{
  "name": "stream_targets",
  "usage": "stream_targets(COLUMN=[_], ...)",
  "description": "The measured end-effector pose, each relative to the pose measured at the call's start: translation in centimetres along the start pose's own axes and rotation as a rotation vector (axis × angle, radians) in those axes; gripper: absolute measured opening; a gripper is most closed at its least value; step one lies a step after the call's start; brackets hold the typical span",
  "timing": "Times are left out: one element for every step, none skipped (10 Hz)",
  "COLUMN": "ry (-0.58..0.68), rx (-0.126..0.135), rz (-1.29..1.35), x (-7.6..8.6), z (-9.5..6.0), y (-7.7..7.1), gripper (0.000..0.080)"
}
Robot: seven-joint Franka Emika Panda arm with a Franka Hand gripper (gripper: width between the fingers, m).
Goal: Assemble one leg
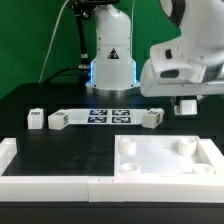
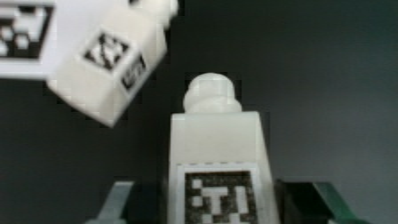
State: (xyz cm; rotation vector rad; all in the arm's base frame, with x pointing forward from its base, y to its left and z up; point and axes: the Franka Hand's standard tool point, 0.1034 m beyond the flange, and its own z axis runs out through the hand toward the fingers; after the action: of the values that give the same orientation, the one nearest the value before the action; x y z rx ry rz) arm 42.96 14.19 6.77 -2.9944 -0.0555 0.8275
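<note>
**Arm:** one, Franka Panda, white shells throughout.
- **Base** (image 1: 123, 40): glossy white column, rounded, widening toward the foot.
- **Label** (image 1: 113, 55): dark triangle on the front of the column; print too small to read.
- **Lights** (image 1: 112, 76): strips of blue light on both sides of the column, near the foot.
- **Cables** (image 1: 66, 30): thin, dark, several, beside the column on the exterior view's left.
- **Wrist shell** (image 1: 185, 58): large, smooth, white, rounded corners, soft grey shading underneath.
- **Collar** (image 1: 180, 12): grey, curved, above the shell.
- **Gripper** (image 1: 188, 105): small, blocky, dark parts under the shell, holding a white block; blurred.
- **Fingers** (image 2: 121, 203): two, dark grey, straight-edged, flat inner faces; surface detail unclear.
</note>
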Motion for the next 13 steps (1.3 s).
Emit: stream_targets(ry=[0.054,0.170,0.254,0.301,0.394,0.468,0.556,0.623,0.715,0.733,0.729,0.729,0.730], rx=[0.002,0.009,0.011,0.011,0.014,0.018,0.024,0.029,0.035,0.025,0.026,0.026,0.026], rz=[-0.028,-0.040,-0.049,-0.058,-0.065,-0.068,-0.071,-0.074,-0.085,-0.115,-0.113,-0.114,-0.114], x=[0.2,1.3,1.3,1.2,1.4,1.5,1.8,1.8,2.3,2.6,2.6,2.6,2.6], z=[-1.1,-2.5,-3.3,-4.6,-5.8,-5.4,-5.3,-5.5,-6.5,-6.7,-6.6,-6.6,-6.6], y=[0.4,0.5,0.6,0.7,0.4,0.4,0.4,0.4,0.5,0.6,0.6,0.6,0.6], gripper=[0.0290,0.0290,0.0290,0.0290,0.0290,0.0290,0.0290,0.0290,0.0290,0.0290,0.0290,0.0290,0.0290])
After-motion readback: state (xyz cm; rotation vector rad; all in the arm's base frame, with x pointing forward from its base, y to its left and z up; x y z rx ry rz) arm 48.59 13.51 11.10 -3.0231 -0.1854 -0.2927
